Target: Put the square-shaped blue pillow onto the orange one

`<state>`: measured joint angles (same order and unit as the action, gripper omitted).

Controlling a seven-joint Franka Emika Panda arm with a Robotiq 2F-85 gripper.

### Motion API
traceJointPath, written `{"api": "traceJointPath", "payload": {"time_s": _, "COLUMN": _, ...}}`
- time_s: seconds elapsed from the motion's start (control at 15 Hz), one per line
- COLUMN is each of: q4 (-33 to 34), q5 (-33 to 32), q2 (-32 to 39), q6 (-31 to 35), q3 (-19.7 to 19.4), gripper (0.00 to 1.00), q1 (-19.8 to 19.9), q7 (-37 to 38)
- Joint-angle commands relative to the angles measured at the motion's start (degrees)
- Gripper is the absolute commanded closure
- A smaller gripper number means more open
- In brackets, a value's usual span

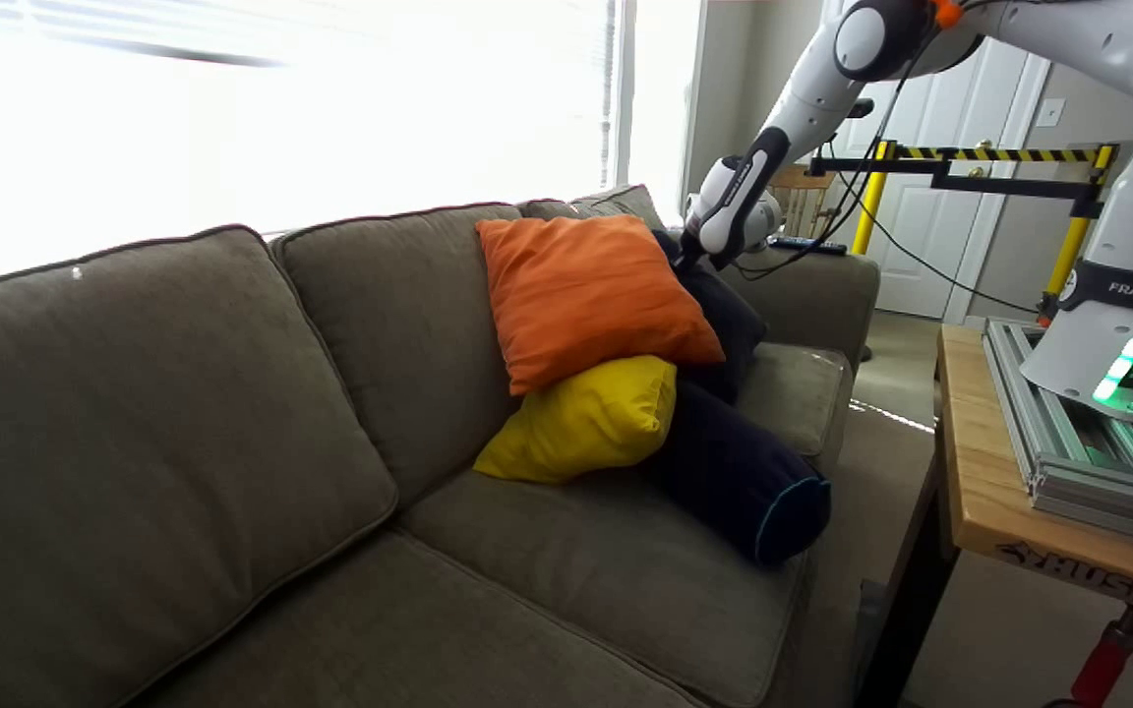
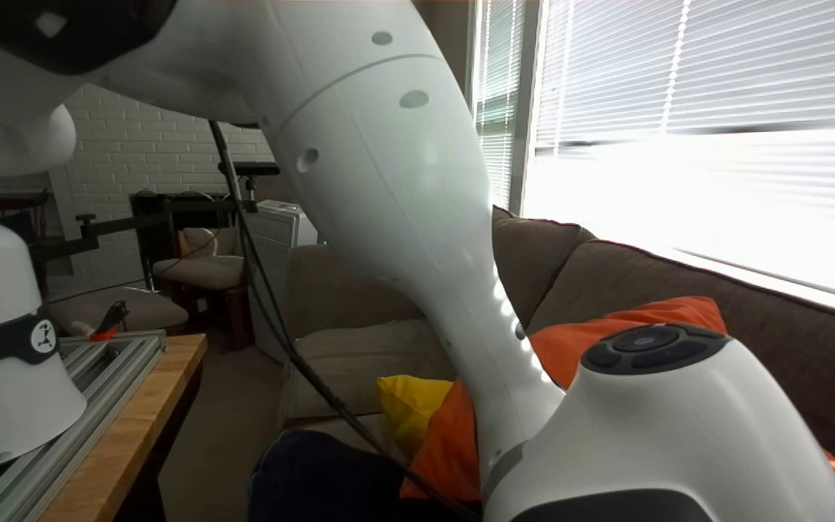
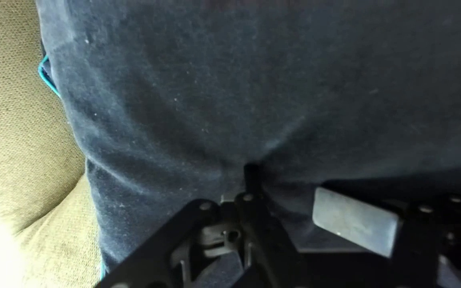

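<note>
Leftward in an exterior view, a bright window (image 1: 311, 128) stands above a grey-brown sofa (image 1: 134, 442). Next along, a yellow pillow (image 1: 591, 423) sits tilted on the seat (image 1: 566, 560), while an orange pillow (image 1: 591, 295) leans toward the backrest (image 1: 409, 315), its lower edge overlapping the yellow pillow's top. Just right of the orange pillow, and partly hidden behind it, is the square blue pillow (image 1: 732, 317), near the armrest (image 1: 812, 305). The pincer (image 3: 282, 192) is at the upper part of the blue pillow, close to the orange pillow's right edge. As the wrist view shows, its jaws are spread, with dark blue cloth visible between them; the finger (image 3: 256, 216) at the left of the gap presses into the cloth, which creases there, and a pale pad (image 3: 354, 220) shows at the right. Lower down, a dark blue bolster (image 1: 724, 462) lies on the seat, its near end edged in bright blue. The white robot arm (image 1: 812, 93), present in both exterior views, slopes down from the upper right. Behind it, a striped bar (image 1: 999, 153) runs between yellow posts (image 1: 871, 211). At far right, a wooden desk (image 1: 980, 433) carries a metal frame (image 1: 1088, 487) and the arm's base (image 1: 1088, 324), on which a green light (image 1: 1122, 366) glows.
</note>
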<state>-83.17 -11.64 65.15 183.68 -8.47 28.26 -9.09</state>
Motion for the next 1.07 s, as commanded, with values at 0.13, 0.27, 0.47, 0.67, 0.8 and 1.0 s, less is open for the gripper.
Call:
{"api": "traceJointPath", "payload": {"time_s": 0.13, "q4": 3.84, "q5": 1.15, "q2": 2.72, "q6": -1.21, "q3": 0.15, "gripper": 1.00, "q1": 0.37, "q7": -1.00}}
{"api": "traceJointPath", "payload": {"time_s": 0.27, "q4": 3.94, "q5": 1.13, "q2": 2.71, "q6": -1.12, "q3": 0.02, "gripper": 1.00, "q1": 0.31, "q7": -1.00}}
{"api": "traceJointPath", "payload": {"time_s": 0.47, "q4": 3.73, "q5": 1.11, "q2": 2.48, "q6": -0.87, "q3": -0.06, "gripper": 0.99, "q1": 0.11, "q7": -0.95}}
{"api": "traceJointPath", "payload": {"time_s": 0.67, "q4": 2.04, "q5": 1.12, "q2": 0.46, "q6": -0.10, "q3": -0.15, "gripper": 0.99, "q1": -0.53, "q7": -0.71}}
{"api": "traceJointPath", "payload": {"time_s": 0.8, "q4": -0.05, "q5": 0.84, "q2": -2.29, "q6": 0.68, "q3": 1.10, "gripper": 0.69, "q1": -0.17, "q7": -1.00}}
{"api": "traceJointPath", "payload": {"time_s": 1.0, "q4": -1.79, "q5": 0.65, "q2": -5.93, "q6": 1.07, "q3": 1.93, "gripper": 0.57, "q1": -0.37, "q7": -1.04}}
